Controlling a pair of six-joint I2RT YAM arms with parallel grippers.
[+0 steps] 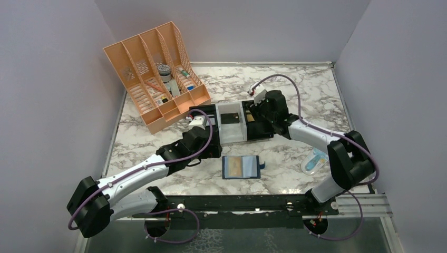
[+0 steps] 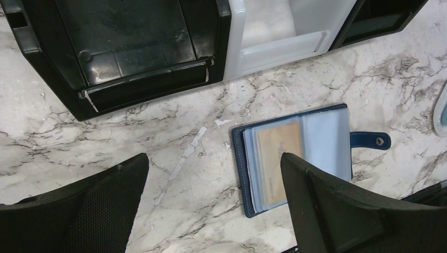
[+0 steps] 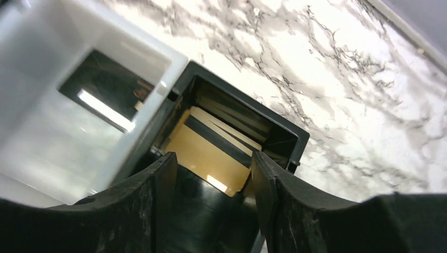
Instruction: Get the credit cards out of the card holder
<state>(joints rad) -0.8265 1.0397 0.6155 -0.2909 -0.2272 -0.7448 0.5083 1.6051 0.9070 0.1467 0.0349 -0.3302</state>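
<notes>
From overhead I see the card holder lying open on the marble table, just in front of the white tray but not touching it. The left wrist camera adds what that view blurs: a tan card sits in one of the blue-grey pockets, and the strap tab points off to the right. The left gripper hangs above the table with its fingers spread wide and nothing between them. One finger covers a corner of the holder, and the left black tray lies beyond.

The right gripper is over the right black tray. From above its fingers are hidden under the wrist, and only a sliver of gold shows. Its own camera looks straight in: a gold card with a dark stripe lies inside the tray, with a paler edge behind it. The fingers stand part-way apart and grip nothing. The orange file rack stands at the far left.
</notes>
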